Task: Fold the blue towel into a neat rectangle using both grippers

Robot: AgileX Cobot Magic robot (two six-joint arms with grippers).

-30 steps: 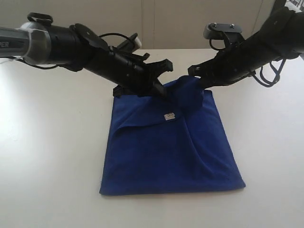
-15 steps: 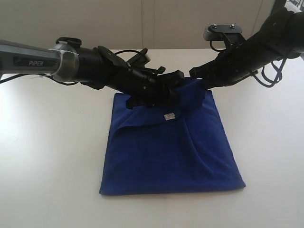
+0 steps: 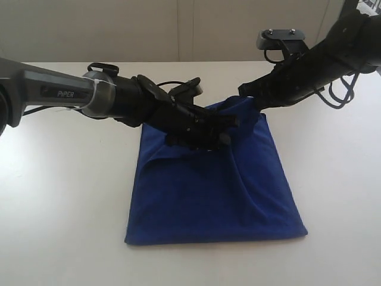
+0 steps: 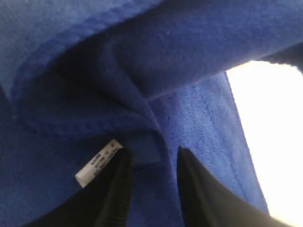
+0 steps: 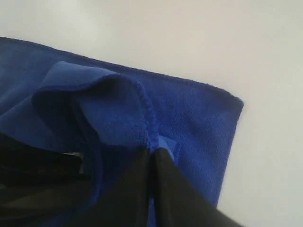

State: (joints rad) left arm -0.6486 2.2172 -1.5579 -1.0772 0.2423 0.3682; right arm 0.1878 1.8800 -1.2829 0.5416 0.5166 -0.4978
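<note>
The left gripper (image 4: 152, 152) hangs low over the towel (image 3: 208, 196) with its fingers (image 4: 118, 189) apart. A small folded edge of cloth lies in the gap between them; whether it touches them I cannot tell. Just beside one finger sits the white label (image 4: 97, 168). Past the fingertips the cloth rises in a thick rolled fold.

The right gripper (image 5: 152, 151) has its fingers together, clamped on the hem of a raised towel corner, which stands up off the layers beneath as a hollow peak.

The two grippers are near each other over the towel's far edge, the left reaching past the middle toward the right. From there the towel spreads flat on the white desk (image 3: 59, 208), roughly square. A long crease runs down from under the right gripper, and a folded flap lies below the left.
</note>
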